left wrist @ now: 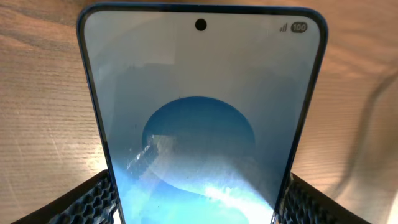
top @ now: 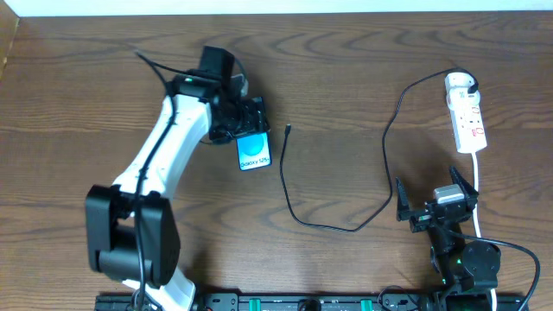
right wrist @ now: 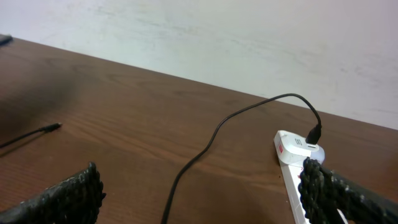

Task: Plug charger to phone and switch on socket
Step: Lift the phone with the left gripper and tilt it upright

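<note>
The phone (top: 253, 152) has a bright blue screen with "Galaxy" text and sticks out of my left gripper (top: 244, 130) toward the table's front. In the left wrist view the phone (left wrist: 199, 118) fills the frame, and my left gripper (left wrist: 199, 208) has a finger against each long edge. The charger's black cable (top: 386, 147) runs from its white adapter (top: 460, 84), plugged into the white socket (top: 468, 121), to the plug tip (top: 288, 130), which lies loose just right of the phone. My right gripper (top: 436, 206) is open and empty, below the socket. The right wrist view shows the cable (right wrist: 205, 143), the tip (right wrist: 53, 127) and the socket (right wrist: 291, 158).
The cable loops across the table's middle (top: 346, 226) between the two arms. The socket's white cord (top: 478, 194) runs down past my right gripper. The table's back edge (top: 276, 12) meets a white wall.
</note>
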`<control>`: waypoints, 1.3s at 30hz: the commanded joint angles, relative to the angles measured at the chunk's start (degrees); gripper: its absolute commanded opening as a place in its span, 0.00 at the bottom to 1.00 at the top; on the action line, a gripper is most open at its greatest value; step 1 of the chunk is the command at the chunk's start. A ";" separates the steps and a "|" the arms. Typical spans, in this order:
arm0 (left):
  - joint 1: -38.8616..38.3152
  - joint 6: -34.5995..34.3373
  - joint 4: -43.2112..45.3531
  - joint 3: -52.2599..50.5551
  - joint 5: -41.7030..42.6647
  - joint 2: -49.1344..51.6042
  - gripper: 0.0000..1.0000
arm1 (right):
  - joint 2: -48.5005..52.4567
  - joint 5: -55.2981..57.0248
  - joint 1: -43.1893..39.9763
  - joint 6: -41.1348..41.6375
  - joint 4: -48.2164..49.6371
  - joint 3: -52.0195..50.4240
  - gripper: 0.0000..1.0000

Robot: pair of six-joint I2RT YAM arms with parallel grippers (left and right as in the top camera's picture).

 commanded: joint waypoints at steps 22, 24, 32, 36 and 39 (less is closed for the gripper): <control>6.23 -16.59 5.18 1.97 29.77 -3.41 0.75 | -0.28 0.46 0.33 1.01 -0.13 -0.11 0.99; 6.32 -18.78 5.95 1.97 31.63 -3.41 0.74 | -0.31 0.46 0.33 1.01 -0.13 -0.11 0.99; 7.02 -26.29 9.60 1.97 37.64 -3.41 0.70 | -0.31 0.44 0.33 1.01 -0.11 -0.11 0.99; 7.06 -30.88 9.60 1.97 38.32 -3.41 0.70 | -0.31 0.42 0.33 1.01 -0.11 -0.11 0.99; 7.06 -35.52 9.60 1.97 38.91 -3.41 0.70 | -0.31 0.44 0.33 0.98 -0.11 -0.11 0.99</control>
